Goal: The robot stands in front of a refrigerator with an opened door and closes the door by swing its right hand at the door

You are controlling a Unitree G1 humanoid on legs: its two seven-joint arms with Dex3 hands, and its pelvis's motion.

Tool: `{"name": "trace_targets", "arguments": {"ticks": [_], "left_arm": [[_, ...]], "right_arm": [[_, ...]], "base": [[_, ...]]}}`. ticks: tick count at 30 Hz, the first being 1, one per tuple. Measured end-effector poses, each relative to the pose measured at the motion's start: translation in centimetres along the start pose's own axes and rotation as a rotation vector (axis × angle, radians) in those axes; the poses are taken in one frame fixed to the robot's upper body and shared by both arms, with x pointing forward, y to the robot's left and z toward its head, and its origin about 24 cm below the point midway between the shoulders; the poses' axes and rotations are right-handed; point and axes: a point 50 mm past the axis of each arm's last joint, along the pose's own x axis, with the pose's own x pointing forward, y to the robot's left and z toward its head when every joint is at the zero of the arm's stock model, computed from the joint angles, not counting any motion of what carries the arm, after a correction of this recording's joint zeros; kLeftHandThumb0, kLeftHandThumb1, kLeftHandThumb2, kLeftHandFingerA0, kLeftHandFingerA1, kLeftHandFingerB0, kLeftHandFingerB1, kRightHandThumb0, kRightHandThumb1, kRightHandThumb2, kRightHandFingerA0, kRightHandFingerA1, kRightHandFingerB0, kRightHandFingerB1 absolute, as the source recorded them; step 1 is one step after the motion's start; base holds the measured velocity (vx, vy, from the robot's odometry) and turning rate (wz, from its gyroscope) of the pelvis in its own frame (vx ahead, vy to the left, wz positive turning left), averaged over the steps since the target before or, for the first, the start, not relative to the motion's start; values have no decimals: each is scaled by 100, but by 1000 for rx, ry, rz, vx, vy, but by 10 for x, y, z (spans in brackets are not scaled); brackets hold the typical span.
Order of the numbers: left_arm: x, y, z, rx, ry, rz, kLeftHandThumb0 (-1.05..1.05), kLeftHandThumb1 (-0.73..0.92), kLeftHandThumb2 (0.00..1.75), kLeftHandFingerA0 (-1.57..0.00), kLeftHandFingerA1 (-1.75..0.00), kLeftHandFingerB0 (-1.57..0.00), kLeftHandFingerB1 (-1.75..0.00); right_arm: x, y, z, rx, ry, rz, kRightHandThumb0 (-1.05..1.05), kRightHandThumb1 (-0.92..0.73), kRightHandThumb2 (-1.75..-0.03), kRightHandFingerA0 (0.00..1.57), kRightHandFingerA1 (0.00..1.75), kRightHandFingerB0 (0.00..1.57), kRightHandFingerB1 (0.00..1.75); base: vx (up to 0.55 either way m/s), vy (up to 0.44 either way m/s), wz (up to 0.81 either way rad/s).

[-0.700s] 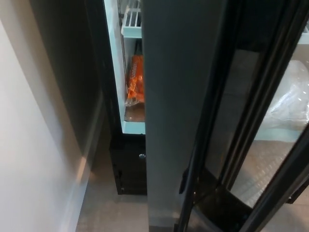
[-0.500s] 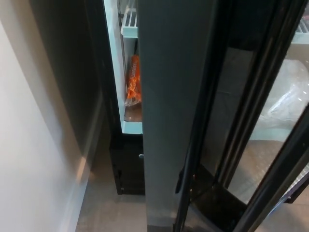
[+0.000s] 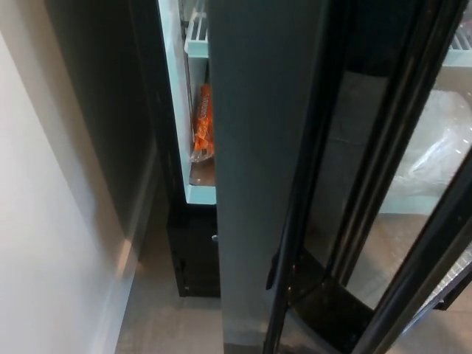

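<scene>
**Refrigerator door edge-on, partly open; no robot hand in frame**

Head view looks down along the grey flat-faced refrigerator door point(image 3: 265, 162), seen almost edge-on as a tall band through the picture's middle. The door stands ajar: a narrow gap shows on its left side.

Through the gap: the pale mint-white inner wall of the refrigerator point(image 3: 177, 110), a white wire shelf point(image 3: 198, 29) near the top, and an orange plastic-wrapped packet point(image 3: 203, 125) standing upright above the lower ledge.

Right of the grey face: the door's black frame and glass pane point(image 3: 383, 169), with a crumpled clear plastic bag point(image 3: 442, 147) visible through the glass.

Left side: off-white wall point(image 3: 44, 221). Below: grey floor point(image 3: 162, 324) and the refrigerator's black base panel point(image 3: 193, 254).

Hands: neither left nor right shows, so finger state is not recordable.
</scene>
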Motion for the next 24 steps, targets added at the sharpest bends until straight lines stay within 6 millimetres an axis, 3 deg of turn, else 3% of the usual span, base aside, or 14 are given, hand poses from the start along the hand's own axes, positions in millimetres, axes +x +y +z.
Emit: {"name": "trace_targets", "arguments": {"ticks": [4,5,11,12,17,18,20,21,22,24], "left_arm": [[2,1,3,1,-8,1,-74,74,108,-36,-50,-26,-44],[2,1,3,1,-8,1,-73,73,107,-35,-50,-24,-44],[2,0,2,-1,-5,0,-72,72,107,-35,-50,-23,-44],[2,0,2,-1,-5,0,-73,73,108,-36,-51,-25,-45],[2,0,2,-2,-3,0,-75,74,108,-36,-50,-26,-44],[2,0,2,-2,-4,0,-76,74,107,-36,-50,-24,-43],[2,0,2,-2,-4,0,-76,74,107,-36,-50,-24,-43],[2,0,3,-2,-6,0,-76,74,107,-36,-50,-24,-43],[2,0,3,-2,-6,0,-70,70,107,-34,-50,-24,-45],[3,1,4,-1,-9,1,-78,74,107,-35,-49,-26,-44]], "right_arm": [[2,-3,31,50,-172,-81,-33,-58,-111,0,50,0,47],[2,-4,36,55,-198,-91,-61,-82,-67,10,22,16,28],[-4,-14,75,92,-396,-183,-65,-83,-66,12,25,16,26],[-5,-15,78,94,-410,-191,-73,-78,-64,11,35,22,34],[-14,-25,105,121,-534,-276,-74,-83,-66,9,33,20,34],[-17,-30,115,134,-580,-321,-79,-65,-103,3,35,11,48],[-19,-32,120,140,-600,-340,-79,-65,-103,3,35,11,48],[-26,-40,136,162,-670,-413,-79,-65,-103,3,35,11,48],[-28,-42,140,167,-688,-432,-75,-87,-66,7,29,20,37],[-34,-48,151,182,-740,-490,-77,-77,-64,11,33,24,36]], "base": [[0,0,0],[0,0,0],[0,0,0],[0,0,0],[0,0,0],[0,0,0],[0,0,0],[0,0,0],[0,0,0],[0,0,0]]}}
